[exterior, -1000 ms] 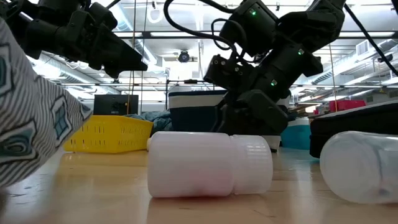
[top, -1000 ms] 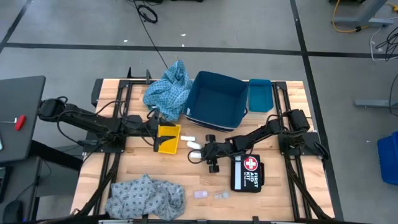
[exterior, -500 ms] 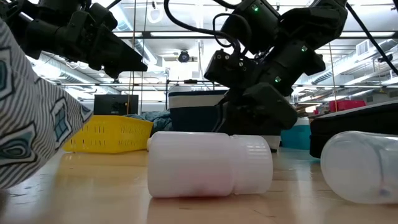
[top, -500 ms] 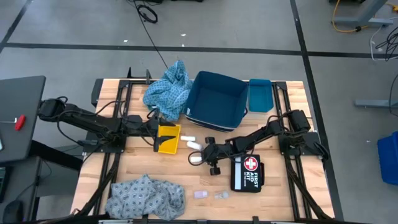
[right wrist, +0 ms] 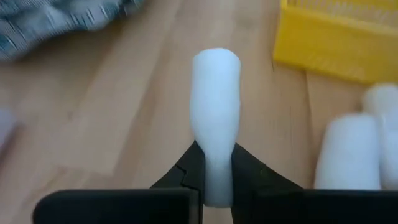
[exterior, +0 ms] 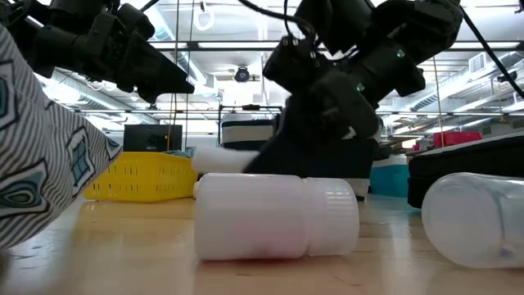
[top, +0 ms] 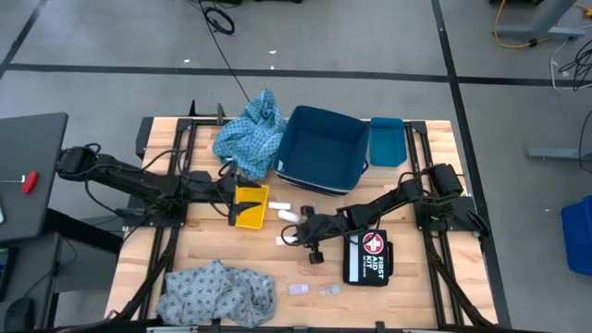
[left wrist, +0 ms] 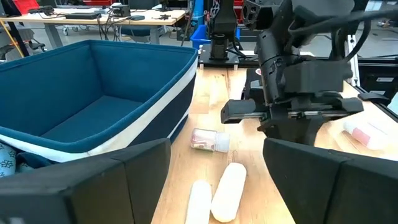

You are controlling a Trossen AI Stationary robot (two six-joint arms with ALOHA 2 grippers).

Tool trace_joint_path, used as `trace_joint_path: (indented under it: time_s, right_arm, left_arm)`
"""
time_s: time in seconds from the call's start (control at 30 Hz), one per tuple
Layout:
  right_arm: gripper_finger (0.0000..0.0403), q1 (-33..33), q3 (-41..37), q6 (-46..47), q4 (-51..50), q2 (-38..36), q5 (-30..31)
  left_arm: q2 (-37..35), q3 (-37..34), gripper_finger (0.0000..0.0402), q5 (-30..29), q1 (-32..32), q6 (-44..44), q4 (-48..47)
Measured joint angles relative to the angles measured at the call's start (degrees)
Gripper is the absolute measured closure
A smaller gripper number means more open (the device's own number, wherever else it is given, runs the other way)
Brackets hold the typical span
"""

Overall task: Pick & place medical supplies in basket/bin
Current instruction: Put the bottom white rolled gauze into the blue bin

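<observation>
My right gripper [top: 294, 237] is at mid-table, shut on a small white roll [right wrist: 215, 112], which shows in the low view as the white roll [exterior: 225, 158] above the tabletop. Two more white rolls [top: 285, 211] lie between it and the yellow bin [top: 251, 205]. My left gripper [left wrist: 214, 186] hovers part open above the yellow bin, facing the blue basket [top: 322, 150]. One light-blue cloth [top: 252, 134] lies against the basket's left wall. The other light-blue cloth [top: 217, 291] lies at the near edge. Two small bottles [top: 312, 289] rest near it. My right gripper pinches the white roll at one end [right wrist: 215, 177] between its two fingers. The roll looks squeezed narrower there. The rest of it sticks out ahead, in line with the fingers. The fingers come slanting from the table's right, and the roll is lifted clear, roughly level.
A black first-aid kit [top: 366, 256] lies just right of my right gripper. A small teal bin [top: 386, 141] stands right of the blue basket. Close to the low camera lie a white vial [exterior: 274, 217] and a clear one [exterior: 475, 217]. Bare wood shows left of the yellow bin.
My right gripper has shifted a little toward the table's near-left and tipped. The white roll has moved with it and now shows lifted above the tabletop in the low view, where it did not show before.
</observation>
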Motion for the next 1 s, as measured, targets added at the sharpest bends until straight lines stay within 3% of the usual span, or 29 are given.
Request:
trace_joint_path:
  time_s: [0.43, 0.6, 0.77, 0.87, 1.0]
  right_arm:
    - [0.0365, 0.2, 0.0, -5.7, 27.8, 0.0, -12.6]
    - [0.0365, -0.5, 0.0, -6.6, 37.9, -0.1, -25.3]
    - [0.0365, -0.9, 0.0, -3.3, 39.0, -0.1, -35.8]
    - [0.0365, -0.9, -1.0, -3.0, 38.5, -0.1, -34.5]
    - [0.0365, -1.1, -6.6, -3.0, 43.8, -0.1, -23.3]
  left_arm:
    - [0.0, 0.0, 0.0141, 0.0, 0.0, 0.0, -0.1]
    - [0.0, 0.0, 0.0141, 0.0, 0.0, -0.1, -0.1]
    - [0.0, 0.0, 0.0141, 0.0, 0.0, -0.3, -0.1]
    - [0.0, 0.0, 0.0141, 0.0, 0.0, -0.6, -0.1]
    - [0.0, 0.0, 0.0141, 0.0, 0.0, -0.9, 0.0]
